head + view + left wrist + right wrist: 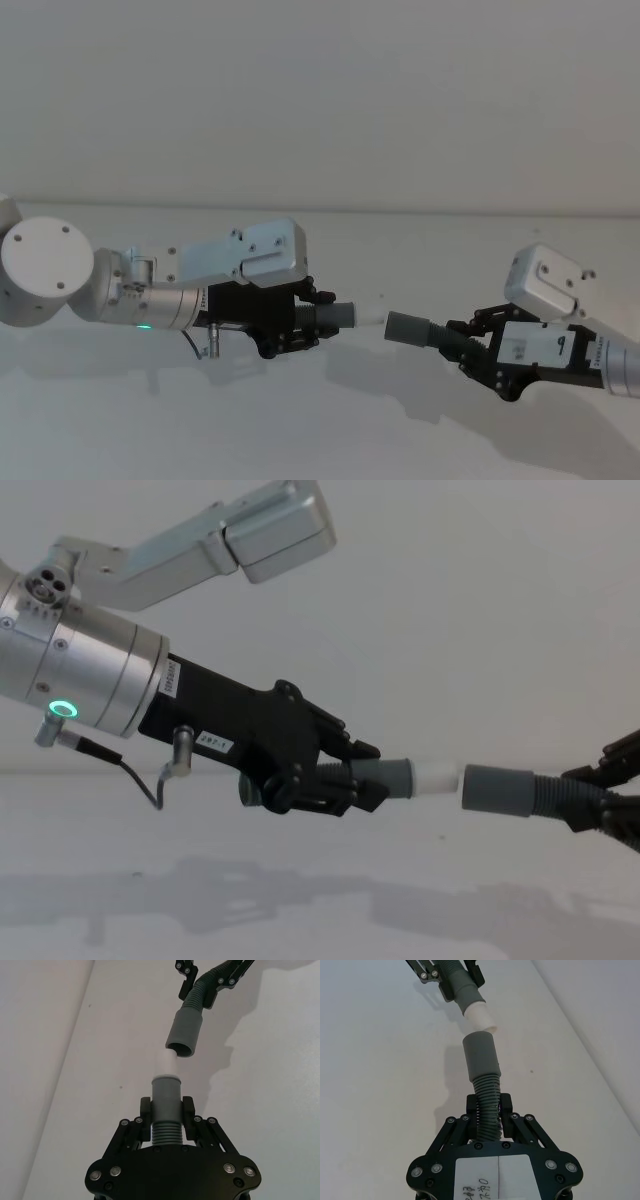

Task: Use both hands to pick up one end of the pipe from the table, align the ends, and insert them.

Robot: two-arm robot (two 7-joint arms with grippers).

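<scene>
Two dark grey ribbed hose pieces, the left one (338,314) white-tipped, the right one (420,331) open-cuffed, face end to end, just apart, above the white table (320,430).

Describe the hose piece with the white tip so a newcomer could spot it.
Find the left gripper, on the silver wrist with the green ring. Its fingers clamp a short ribbed grey hose piece. Unlike the right gripper's hose, its cuff ends in a narrower white tip.

Left gripper (365,780): black matt plastic linkage, small bright metal screw heads; wrist (90,670) behind it brushed silver metal, smooth, at frame left. Right gripper (490,1120): same black matt plastic, white paper label on its body. Hose pieces (487,1105): dark grey ribbed flexible plastic; cuffs (480,1057) smooth, matt grey; one tip (167,1065) smooth white plastic. Table (330,430): plain matt white.
</scene>
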